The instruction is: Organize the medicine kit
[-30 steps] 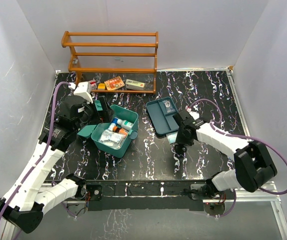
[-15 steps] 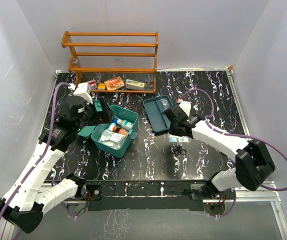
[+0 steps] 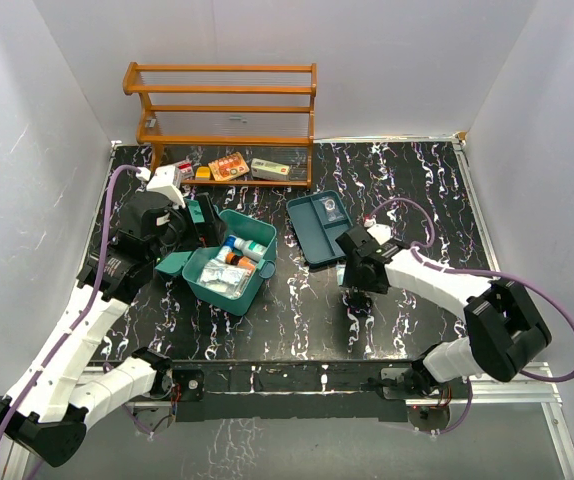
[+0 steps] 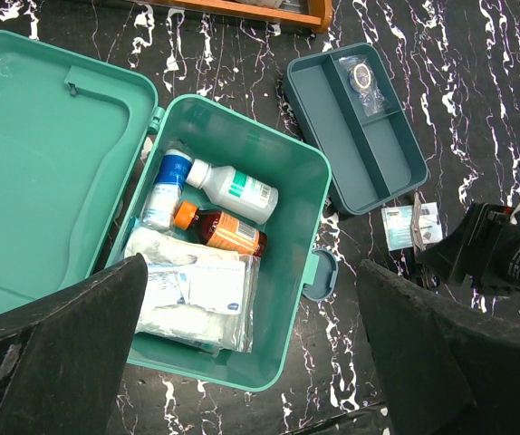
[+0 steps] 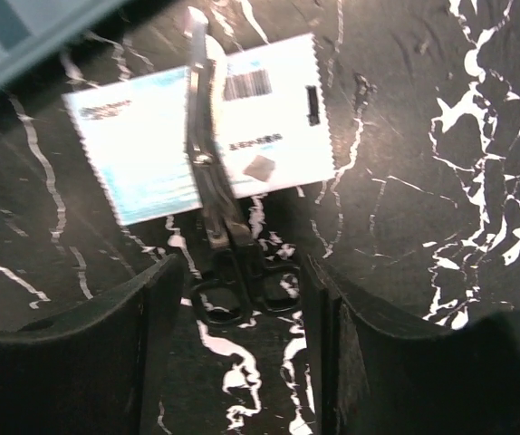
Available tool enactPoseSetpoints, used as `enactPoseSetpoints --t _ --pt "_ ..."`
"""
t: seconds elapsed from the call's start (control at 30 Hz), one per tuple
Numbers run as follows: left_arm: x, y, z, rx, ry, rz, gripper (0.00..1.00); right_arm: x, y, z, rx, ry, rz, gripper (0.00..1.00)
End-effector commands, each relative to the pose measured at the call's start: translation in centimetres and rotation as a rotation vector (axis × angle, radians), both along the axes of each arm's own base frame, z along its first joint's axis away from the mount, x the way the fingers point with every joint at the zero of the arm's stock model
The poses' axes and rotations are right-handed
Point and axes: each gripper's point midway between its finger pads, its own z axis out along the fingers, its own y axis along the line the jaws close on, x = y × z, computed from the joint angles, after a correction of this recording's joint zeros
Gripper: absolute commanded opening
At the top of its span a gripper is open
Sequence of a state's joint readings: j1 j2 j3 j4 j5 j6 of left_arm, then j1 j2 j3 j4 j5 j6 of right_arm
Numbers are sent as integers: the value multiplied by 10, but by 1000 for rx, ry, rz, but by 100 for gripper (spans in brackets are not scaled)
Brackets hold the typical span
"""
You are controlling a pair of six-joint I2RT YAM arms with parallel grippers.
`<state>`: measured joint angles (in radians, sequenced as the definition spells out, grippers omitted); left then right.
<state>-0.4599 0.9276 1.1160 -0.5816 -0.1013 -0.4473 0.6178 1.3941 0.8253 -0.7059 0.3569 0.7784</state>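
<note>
Found the medicine kit (image 4: pixel 292 272) standing open on the left-centre of the black marbled table (image 3: pixel 407 190), in front of the orange wooden rack (image 3: pixel 222 70) and just left of the darker teal tray (image 4: pixel 369 159), with its lid (image 4: pixel 52 172) thrown back flat to the left. Counted inside it a white bottle with a green label (image 4: pixel 237 188), a blue-capped bottle (image 4: pixel 162 195) beside that, an amber bottle with an orange cap (image 4: pixel 224 231), and clear-wrapped gauze packs (image 4: pixel 192 290) toward the near end. Noted one small sealed packet (image 4: pixel 366 80) in the tray's narrower compartment. Saw the left tool (image 4: pixel 251 267) hovering above the kit, released, fingers spread wide and grasping nothing. Spotted dark scissors (image 5: pixel 207 172) lying on the table just in front of the tray, blades across a white-and-blue sachet (image 5: pixel 269 127). Caught the right tool (image 5: pixel 242 281) low over the scissors' handles, released, fingers parted on either side of the loops; could not tell whether touching them. Made out a few small boxes (image 3: pixel 229 166) at the foot of the rack.
</note>
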Motion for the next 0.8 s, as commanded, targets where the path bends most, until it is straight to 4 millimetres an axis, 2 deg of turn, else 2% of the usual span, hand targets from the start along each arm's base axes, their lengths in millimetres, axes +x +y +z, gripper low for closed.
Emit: enactPoseSetpoints --t 0.0,0.13,0.37,0.53,0.6,0.77 --pt "0 1 -2 -2 4 3 99 -3 -2 -4 52 28 53 53" --pt "2 -1 -3 -1 6 -1 99 -2 11 -10 94 72 156 49" --pt "1 0 -3 -4 5 3 99 1 13 -18 69 105 193 39" --pt "1 0 -4 -7 5 6 99 -8 13 -23 81 146 187 34" --pt "2 0 -5 -6 6 7 99 -13 15 -23 95 166 181 34" --pt "3 -2 -8 -5 13 3 99 -14 14 -27 91 177 172 42"
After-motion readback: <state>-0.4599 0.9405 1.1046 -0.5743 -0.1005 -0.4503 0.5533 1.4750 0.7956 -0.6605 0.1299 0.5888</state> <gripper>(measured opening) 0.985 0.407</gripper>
